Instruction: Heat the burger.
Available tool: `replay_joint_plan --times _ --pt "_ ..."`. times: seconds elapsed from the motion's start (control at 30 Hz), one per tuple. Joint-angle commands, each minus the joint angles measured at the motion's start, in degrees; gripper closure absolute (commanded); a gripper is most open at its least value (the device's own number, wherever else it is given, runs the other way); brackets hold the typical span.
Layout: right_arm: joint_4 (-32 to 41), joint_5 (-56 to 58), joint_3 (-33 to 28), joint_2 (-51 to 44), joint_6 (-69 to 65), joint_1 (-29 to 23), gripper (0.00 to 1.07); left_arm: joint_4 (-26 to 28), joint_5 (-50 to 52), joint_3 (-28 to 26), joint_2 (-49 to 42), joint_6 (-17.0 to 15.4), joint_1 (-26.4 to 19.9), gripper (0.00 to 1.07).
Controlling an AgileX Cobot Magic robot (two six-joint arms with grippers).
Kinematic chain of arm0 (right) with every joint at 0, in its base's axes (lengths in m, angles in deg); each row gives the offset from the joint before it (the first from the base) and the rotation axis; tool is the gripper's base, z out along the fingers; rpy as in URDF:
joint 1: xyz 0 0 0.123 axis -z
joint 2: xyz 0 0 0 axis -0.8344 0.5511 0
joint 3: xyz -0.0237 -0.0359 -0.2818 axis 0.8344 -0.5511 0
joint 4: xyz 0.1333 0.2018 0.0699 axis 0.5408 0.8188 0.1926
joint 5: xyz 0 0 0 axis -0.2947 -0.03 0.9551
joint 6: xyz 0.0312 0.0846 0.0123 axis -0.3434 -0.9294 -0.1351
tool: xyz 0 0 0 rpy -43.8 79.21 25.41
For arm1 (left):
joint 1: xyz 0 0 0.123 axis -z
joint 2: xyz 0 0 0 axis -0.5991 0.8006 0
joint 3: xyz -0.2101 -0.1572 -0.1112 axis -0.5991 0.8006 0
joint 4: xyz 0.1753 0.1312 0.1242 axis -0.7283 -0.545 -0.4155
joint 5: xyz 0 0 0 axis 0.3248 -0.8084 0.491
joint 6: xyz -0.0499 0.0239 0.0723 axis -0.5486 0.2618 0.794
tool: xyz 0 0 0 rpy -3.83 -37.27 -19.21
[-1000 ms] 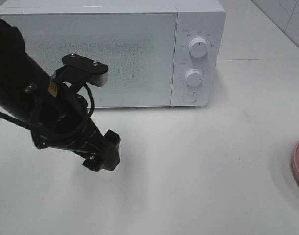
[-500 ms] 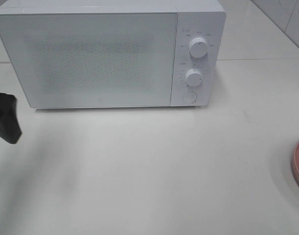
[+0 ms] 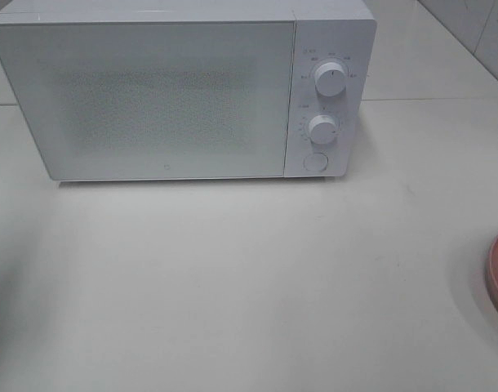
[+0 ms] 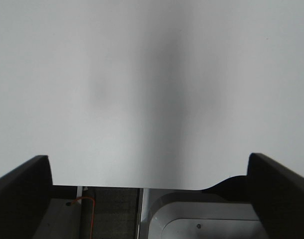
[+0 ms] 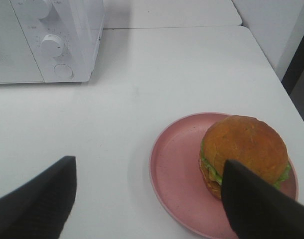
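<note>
Right wrist: burger on pink plate.

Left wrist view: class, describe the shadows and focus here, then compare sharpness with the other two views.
Left wrist view: a soft dark shadow band runs down the white table; gripper edges blurred. Right wrist view: burger and plate fairly sharp. Exterior high view: even light, microwave slightly grainy.

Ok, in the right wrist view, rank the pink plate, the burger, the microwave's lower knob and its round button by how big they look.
1. pink plate
2. burger
3. lower knob
4. round button

The knob and button look close in size. They also sit farther from the camera than the plate and burger, so their true sizes are less sure.
</note>
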Motion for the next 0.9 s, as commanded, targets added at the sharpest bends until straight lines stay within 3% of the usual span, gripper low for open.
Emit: replay_joint_plan --times 0.03,0.53,0.9 --pt "-0.11 -0.57 -0.11 -1.49 -0.57 0.46 0.31 0.46 -1.03 1.55 -3.09 0.63 -0.17 0.09" --pt "-0.11 -0.57 -0.11 -1.49 -0.57 0.46 0.31 0.17 7.62 22.63 -28.93 2.12 -0.17 0.09" --pt "-0.11 -0.57 -0.11 -1.49 -0.57 0.46 0.31 0.17 6.25 23.84 -43.83 2.12 -0.17 0.09"
